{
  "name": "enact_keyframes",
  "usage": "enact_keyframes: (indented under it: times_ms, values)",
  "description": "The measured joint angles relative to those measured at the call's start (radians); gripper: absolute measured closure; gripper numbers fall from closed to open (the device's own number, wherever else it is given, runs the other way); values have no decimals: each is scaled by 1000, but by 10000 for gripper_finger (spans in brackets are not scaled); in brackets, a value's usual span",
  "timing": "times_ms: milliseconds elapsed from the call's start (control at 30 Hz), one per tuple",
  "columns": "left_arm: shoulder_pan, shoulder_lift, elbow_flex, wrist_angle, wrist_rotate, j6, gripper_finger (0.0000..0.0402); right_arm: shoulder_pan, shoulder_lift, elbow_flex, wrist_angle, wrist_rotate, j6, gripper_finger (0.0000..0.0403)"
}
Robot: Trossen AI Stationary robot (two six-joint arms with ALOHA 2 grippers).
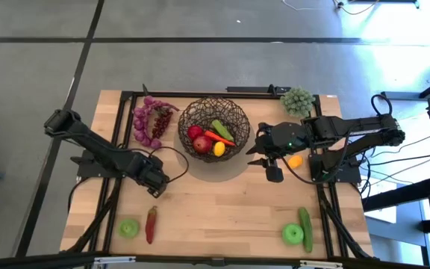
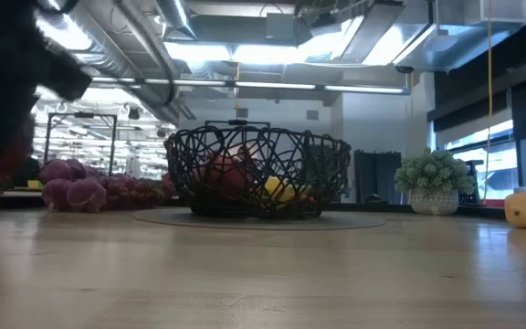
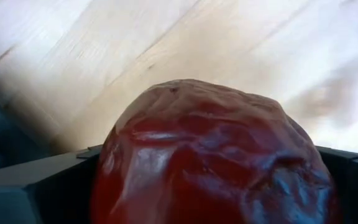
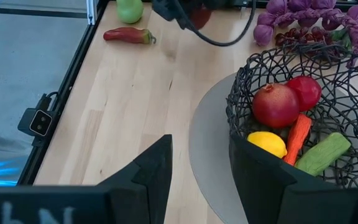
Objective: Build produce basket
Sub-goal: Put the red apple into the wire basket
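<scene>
We note the wire basket near the table's far edge, on a grey round mat. Inside: a pomegranate, a red apple, a carrot, a lemon and a green cucumber. The basket is dark woven wire, see-through.

Purple grapes lie just left of it. A chilli and a green apple sit near the front left corner.

Left claw is clamped on a glossy red fruit. Right claw stands apart beside the basket, empty.
</scene>
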Motion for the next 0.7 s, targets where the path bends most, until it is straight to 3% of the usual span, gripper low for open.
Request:
enact_keyframes:
  times_ms: [367, 700]
  values:
    - [52, -1, 310, -161, -132, 81, 103, 0, 0, 0, -58, 193, 14, 248]
    - [288, 22, 521, -161, -242, 308, 103, 0, 0, 0, -117, 365, 87, 248]
